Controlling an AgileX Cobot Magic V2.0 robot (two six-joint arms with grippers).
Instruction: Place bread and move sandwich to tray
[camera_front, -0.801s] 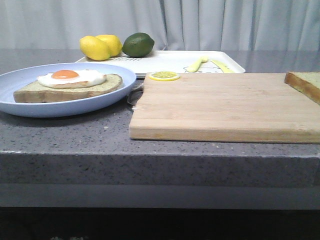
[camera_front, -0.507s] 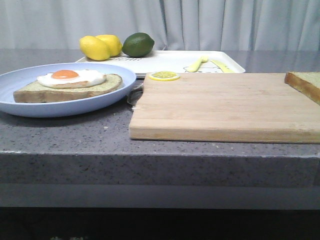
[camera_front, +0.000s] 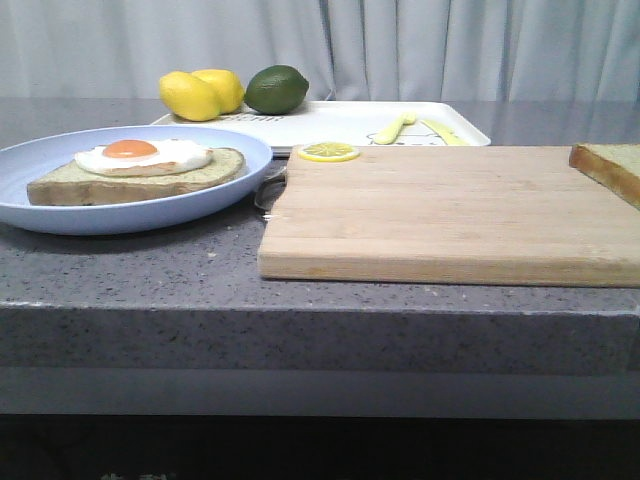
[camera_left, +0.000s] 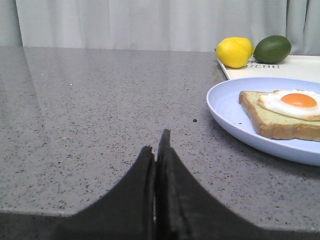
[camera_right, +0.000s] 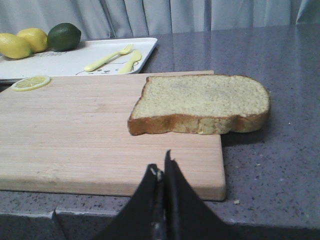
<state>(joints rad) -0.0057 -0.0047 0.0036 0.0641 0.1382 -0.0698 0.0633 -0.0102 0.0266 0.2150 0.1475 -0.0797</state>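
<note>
Bread (camera_right: 200, 102): plain flat slice, brown crust, pale greenish-tan crumb, lying flat on the wooden board's (camera_front: 450, 210) right end, one side overhanging the edge; at 3 o'clock in the front view, partly cut off by the frame.

Sandwich (camera_front: 140, 170): toast topped with a fried egg, white with orange yolk, lying flat on a round pale blue plate (camera_front: 60, 215), at 9 o'clock.

Tray (camera_front: 340, 125): white, rectangular, low-rimmed, at 12 o'clock behind the board, possibly touching the plate's far rim.
</note>
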